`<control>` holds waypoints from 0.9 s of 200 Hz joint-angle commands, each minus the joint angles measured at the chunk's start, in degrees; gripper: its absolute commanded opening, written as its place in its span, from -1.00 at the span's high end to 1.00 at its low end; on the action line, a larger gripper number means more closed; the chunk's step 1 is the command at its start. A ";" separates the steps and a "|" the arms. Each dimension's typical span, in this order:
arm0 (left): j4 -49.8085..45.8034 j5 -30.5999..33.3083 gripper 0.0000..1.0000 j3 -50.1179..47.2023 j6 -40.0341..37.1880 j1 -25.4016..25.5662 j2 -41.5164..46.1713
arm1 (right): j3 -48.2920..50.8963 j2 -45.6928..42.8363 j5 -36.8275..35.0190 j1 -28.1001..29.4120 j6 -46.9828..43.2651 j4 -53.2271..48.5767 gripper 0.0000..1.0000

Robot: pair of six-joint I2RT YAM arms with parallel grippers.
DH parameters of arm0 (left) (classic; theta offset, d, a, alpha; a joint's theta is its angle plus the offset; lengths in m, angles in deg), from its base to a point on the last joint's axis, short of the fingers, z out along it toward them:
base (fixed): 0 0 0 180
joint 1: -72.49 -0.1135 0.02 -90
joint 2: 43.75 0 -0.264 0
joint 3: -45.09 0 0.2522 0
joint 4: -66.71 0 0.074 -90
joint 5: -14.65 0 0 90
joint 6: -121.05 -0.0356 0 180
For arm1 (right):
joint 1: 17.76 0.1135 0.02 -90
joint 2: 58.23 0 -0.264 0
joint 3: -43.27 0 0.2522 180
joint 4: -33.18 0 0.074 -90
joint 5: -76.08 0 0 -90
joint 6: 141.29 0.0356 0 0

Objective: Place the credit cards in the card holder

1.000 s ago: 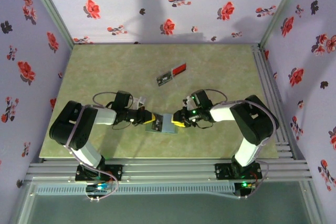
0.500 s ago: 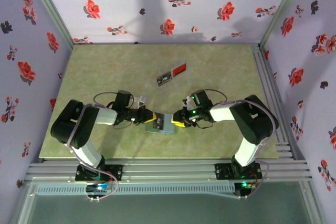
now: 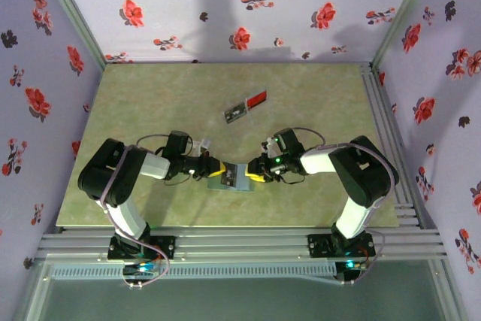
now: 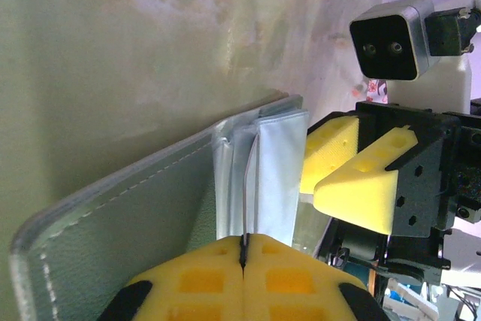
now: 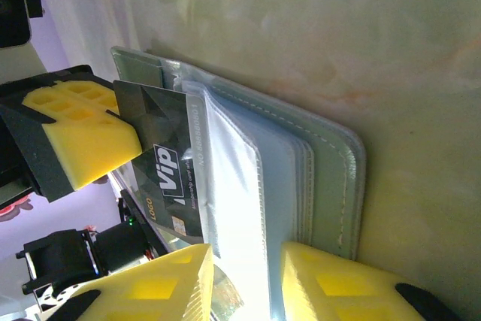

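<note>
Your left gripper [image 4: 244, 249] is clenched on the dark card [image 5: 161, 152], held edge-on at 9 o'clock of the card holder [image 5: 331, 163]. The holder lies at 6 o'clock on the table [image 3: 150, 95]. Your right gripper [image 5: 244, 283], at 3 o'clock, stands part open around the clear sleeves [image 5: 233, 186]. Push off-line and the card could buckle, miss its pocket, or drag the holder free. Two more cards [image 3: 246, 106] wait at 12 o'clock.

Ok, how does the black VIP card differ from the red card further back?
The black card is pinched in the left gripper at the card holder; the red card lies loose on the table. The black card is dark with pale lettering; the red card is bright red. Both are thin rectangles.
</note>
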 commanded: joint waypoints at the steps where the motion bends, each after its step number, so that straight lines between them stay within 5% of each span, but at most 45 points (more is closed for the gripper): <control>1: -3.36 1.46 0.60 0.41 -1.32 0.60 -1.10 | 1.66 4.54 -7.41 1.30 -1.68 -6.36 0.37; 14: -11.32 5.00 0.34 2.43 -4.94 0.70 -0.68 | 1.40 4.30 -7.50 1.32 -2.11 -6.70 0.38; 83: -23.67 14.04 0.01 7.00 -8.61 1.78 2.82 | 0.84 3.47 -7.19 1.32 -2.97 -7.97 0.55; 140: -28.81 19.83 0.15 9.62 -7.42 3.72 3.46 | 0.18 3.59 -7.59 1.41 -3.40 -8.98 0.55; 180: -28.60 19.84 0.51 10.35 -7.32 5.70 2.85 | -0.11 3.59 -7.39 1.38 -3.40 -8.89 0.56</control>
